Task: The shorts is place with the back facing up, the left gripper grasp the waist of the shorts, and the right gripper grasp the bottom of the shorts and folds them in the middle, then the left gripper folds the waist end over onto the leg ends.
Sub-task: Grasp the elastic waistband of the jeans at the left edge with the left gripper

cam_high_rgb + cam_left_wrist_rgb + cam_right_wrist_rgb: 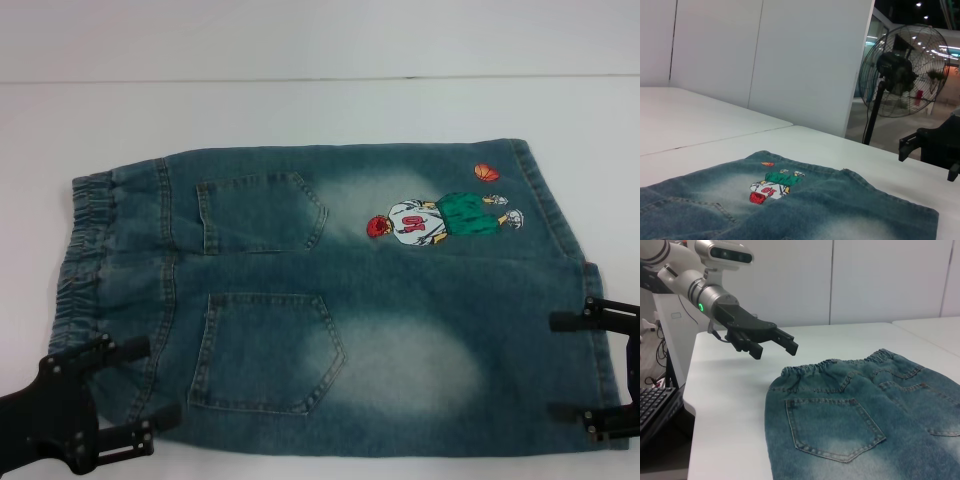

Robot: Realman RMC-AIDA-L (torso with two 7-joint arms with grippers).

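Two grippers spread wide, left gripper (148, 385) over shorts (330, 300) waist, right gripper (562, 366) over hem

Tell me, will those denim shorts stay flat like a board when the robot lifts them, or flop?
The shorts would probably flop: they lie limp on the table and the waistband is gathered and crinkly. Denim likely feels fairly heavy, so any unheld part may sag. Both the left gripper and the right gripper hover open near opposite ends.
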